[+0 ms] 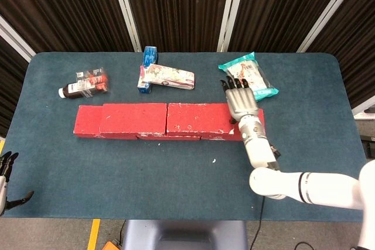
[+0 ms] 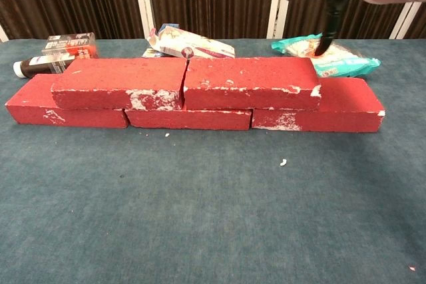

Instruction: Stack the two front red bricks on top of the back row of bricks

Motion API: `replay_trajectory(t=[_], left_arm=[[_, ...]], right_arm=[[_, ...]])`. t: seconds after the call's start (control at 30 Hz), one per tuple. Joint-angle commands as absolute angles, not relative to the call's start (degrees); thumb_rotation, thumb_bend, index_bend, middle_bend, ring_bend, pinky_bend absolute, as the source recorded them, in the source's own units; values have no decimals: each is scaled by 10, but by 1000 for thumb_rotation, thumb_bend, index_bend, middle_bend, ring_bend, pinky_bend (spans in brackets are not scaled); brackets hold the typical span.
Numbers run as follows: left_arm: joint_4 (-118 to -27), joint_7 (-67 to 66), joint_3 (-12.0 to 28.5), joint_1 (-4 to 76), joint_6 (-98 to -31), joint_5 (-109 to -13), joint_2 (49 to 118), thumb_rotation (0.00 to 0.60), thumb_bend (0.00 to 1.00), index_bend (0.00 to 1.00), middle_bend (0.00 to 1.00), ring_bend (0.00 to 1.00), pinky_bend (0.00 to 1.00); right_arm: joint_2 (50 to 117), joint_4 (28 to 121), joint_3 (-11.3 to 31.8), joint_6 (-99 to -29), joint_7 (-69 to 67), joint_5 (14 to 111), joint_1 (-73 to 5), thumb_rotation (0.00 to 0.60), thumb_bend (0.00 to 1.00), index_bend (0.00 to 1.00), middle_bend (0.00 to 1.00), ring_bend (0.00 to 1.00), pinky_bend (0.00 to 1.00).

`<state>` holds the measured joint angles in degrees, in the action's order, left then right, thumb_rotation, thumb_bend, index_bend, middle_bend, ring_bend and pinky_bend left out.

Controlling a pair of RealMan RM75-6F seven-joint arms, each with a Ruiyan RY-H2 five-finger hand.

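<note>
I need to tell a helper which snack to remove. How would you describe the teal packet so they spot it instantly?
Start at the row of red bricks across the blue table, then look behind its right end. The teal packet lies flat there, just beyond the raised right hand. It is the only teal wrapper; the others, further left, are white, blue and dark.

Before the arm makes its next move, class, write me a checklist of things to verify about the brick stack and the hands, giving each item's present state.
1. Both top bricks, left top brick and right top brick, rest on the bottom row: ok.
2. Top bricks butt together at the seam: ok.
3. Right hand clear of the bricks, holding nothing: ok.
4. Left hand away from the stack, at the table's edge: ok.
5. Stack square on its rear side: cannot tell.
</note>
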<state>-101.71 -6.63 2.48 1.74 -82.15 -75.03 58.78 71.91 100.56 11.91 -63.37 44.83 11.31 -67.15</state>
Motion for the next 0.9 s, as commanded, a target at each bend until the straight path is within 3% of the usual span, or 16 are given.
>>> replay_trajectory(t=[0.03, 0.9], left_arm=[[-1019, -70, 25, 17, -822, -749, 588, 600, 178, 0, 0, 0, 36], [-1020, -56, 25, 17, -818, -746, 582, 600, 181, 0, 0, 0, 36]], right_arm=[[714, 984, 92, -637, 428, 155, -639, 600, 56, 66, 76, 0, 0], [806, 881, 93, -608, 475, 147, -637, 600, 33, 51, 65, 0, 0]])
